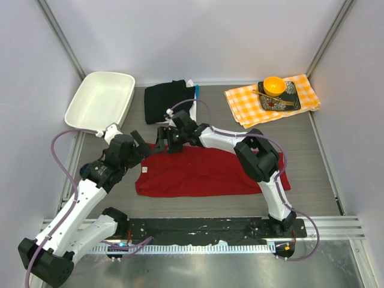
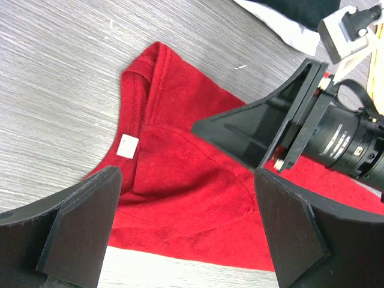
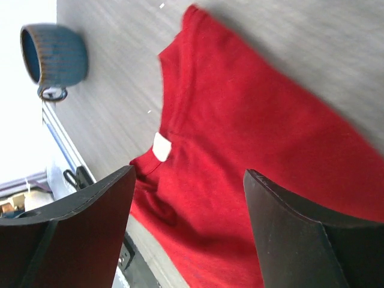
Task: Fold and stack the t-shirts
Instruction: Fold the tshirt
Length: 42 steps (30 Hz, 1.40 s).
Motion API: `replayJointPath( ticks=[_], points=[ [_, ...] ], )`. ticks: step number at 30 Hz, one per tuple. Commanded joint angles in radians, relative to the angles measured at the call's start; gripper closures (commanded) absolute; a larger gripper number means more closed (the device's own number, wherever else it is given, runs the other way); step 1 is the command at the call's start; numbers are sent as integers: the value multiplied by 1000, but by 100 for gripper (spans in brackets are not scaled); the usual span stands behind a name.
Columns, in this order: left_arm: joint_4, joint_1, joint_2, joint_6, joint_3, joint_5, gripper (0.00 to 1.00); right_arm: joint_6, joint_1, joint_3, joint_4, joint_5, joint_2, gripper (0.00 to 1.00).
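left wrist, red t-shirt (image 2: 174, 102) beneath left tool (image 2: 186, 180)

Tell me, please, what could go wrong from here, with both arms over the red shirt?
1. The left jaws and the right jaws stand open close together at the collar end of the red t-shirt; they might collide.
2. The shirt seems to lie in layers there, so a pinch may catch only the top one.
3. The blue mug stands on the table near that end; a wide fold might knock it.
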Motion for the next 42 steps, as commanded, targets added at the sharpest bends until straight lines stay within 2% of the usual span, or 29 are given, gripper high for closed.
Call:
replayJointPath(
  ticks=[1, 6, 13, 21, 26, 32, 37, 42],
  points=[
    [-19, 2, -25, -2, 2, -55, 3, 13, 42, 16, 48, -56, -42, 21],
    [-17, 2, -28, 0, -1, -55, 3, 15, 71, 21, 38, -48, -45, 21],
    [-26, 2, -36, 10, 7, -63, 3, 7, 71, 106, -1, 28, 38, 21],
    [-45, 2, -64, 27, 20, -88, 2, 4, 37, 256, -140, 222, 212, 21],
    [-49, 3, -61, 49, 31, -101, 1, 25, -9, 259, -192, 314, 248, 21],
    [-39, 3, -33, 64, 33, -104, 1, 96, -142, 204, -248, 498, 222, 22],
    [-23, 3, -21, 69, 30, -112, 1, 142, -297, 83, -249, 579, 158, 22],
    [-8, 3, 7, 78, 44, -108, 0, 150, -400, 2, -266, 645, 95, 22]
  ],
)
